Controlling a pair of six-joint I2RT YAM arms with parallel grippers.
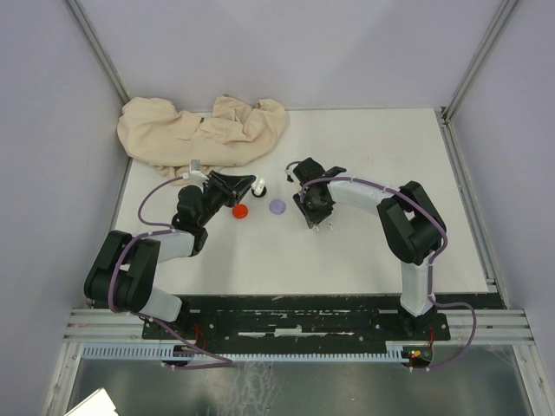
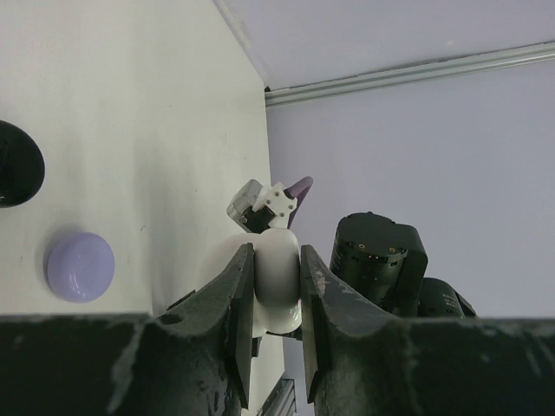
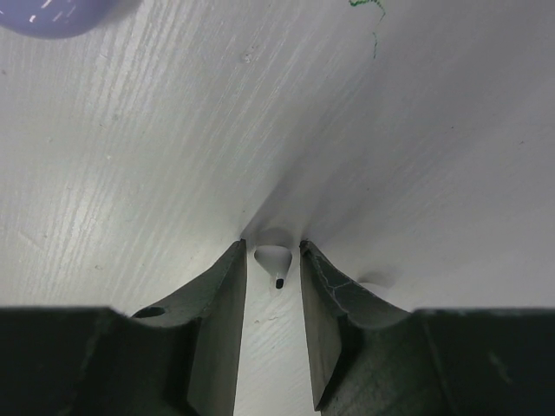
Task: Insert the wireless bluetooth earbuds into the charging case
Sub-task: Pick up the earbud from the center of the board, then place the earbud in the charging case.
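Observation:
My left gripper (image 1: 250, 187) is shut on a white rounded charging case (image 2: 277, 276), which it holds off the table; the case also shows in the top view (image 1: 258, 185). My right gripper (image 3: 273, 251) points down at the table with its jaws slightly apart. One tiny white earbud (image 3: 272, 260) with a dark tip lies between the fingers, and neither finger touches it. In the top view the right gripper (image 1: 321, 222) is right of the purple disc. Another white earbud lies close by the right gripper.
A red disc (image 1: 240, 211) and a pale purple disc (image 1: 277, 207) lie between the arms. The purple disc also shows in the left wrist view (image 2: 80, 265), beside a black disc (image 2: 13, 173). A crumpled beige cloth (image 1: 204, 130) lies at the back left.

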